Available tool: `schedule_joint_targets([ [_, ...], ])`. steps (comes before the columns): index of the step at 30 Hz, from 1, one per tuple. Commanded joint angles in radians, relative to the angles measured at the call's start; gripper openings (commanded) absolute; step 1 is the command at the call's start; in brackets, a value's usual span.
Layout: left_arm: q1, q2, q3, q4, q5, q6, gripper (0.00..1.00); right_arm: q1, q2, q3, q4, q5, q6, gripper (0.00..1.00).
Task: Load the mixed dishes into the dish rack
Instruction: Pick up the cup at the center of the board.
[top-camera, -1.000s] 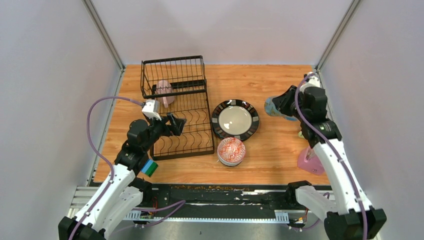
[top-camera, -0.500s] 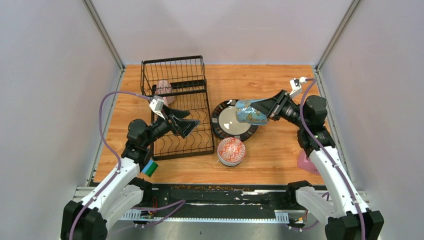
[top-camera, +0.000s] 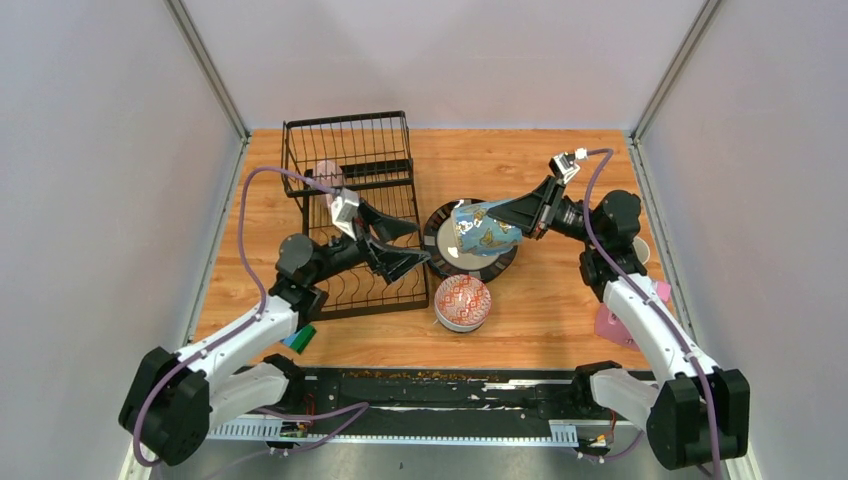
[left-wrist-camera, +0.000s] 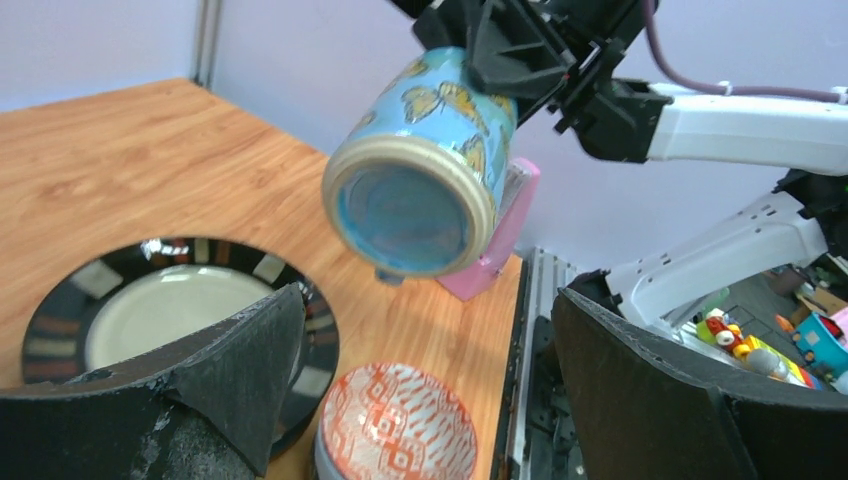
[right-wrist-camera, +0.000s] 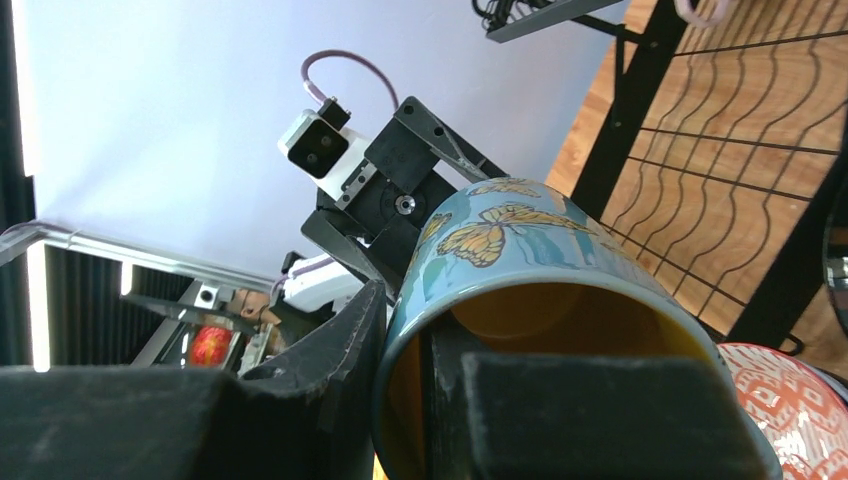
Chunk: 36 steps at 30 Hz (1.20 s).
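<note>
**Blue Mug Held Up Beside the Rack**

There are two arms. There is one dish rack (top-camera: 355, 215), black and made of wire, on the left part of the wooden surface (top-camera: 560, 170). There are two mugs, one plate and one bowl.

The first mug is the blue mug (top-camera: 480, 230) with orange butterflies. The right end effector (top-camera: 497, 215) pinches its wall, one finger inside the cup and one outside. The mug is up in the air and tipped on its side. It hangs over the black-rimmed plate (top-camera: 505, 252), just to the right of the rack. Its bottom points at the left end effector (top-camera: 408, 246), which is spread wide, holds nothing, and hovers over the rack's right edge.

The second mug is the pink mug (top-camera: 326, 172), inside the tall part of the rack. The left arm's cable and camera cover part of it.

The red patterned bowl (top-camera: 462, 301) sits on the surface, near the plate's front edge.

There is also one striped sponge (top-camera: 299, 337) by the left arm, partly hidden. One pink container (top-camera: 610, 326) sits behind the right arm, and only a bit shows. A small pale thing by the right arm's elbow is too hidden to tell what it is.

The blue mug covers some of the plate from above.
</note>
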Motion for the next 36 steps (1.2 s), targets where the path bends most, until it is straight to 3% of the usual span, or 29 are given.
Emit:
schedule_joint_targets([
  [1,-0.078,0.077,0.093,0.127,-0.073,0.062,1.0,0.02,0.017,0.017,0.294,-0.051,0.146,0.0],
  [7,-0.167,0.212,0.154,0.193,-0.124,0.054,1.0,0.046,0.053,0.018,0.34,-0.051,0.176,0.0],
  [15,-0.184,0.303,0.172,0.275,-0.137,-0.002,1.0,0.066,0.089,0.016,0.431,-0.054,0.231,0.0],
  [19,-0.186,0.301,0.124,0.348,-0.211,-0.007,1.0,0.066,0.107,0.002,0.504,-0.06,0.277,0.0],
  [24,-0.185,0.318,0.185,0.283,-0.146,0.017,1.0,0.068,0.123,0.004,0.526,-0.073,0.291,0.0],
  [36,-0.186,0.425,0.229,0.486,-0.074,-0.093,1.0,0.079,0.166,-0.005,0.622,-0.096,0.354,0.0],
])
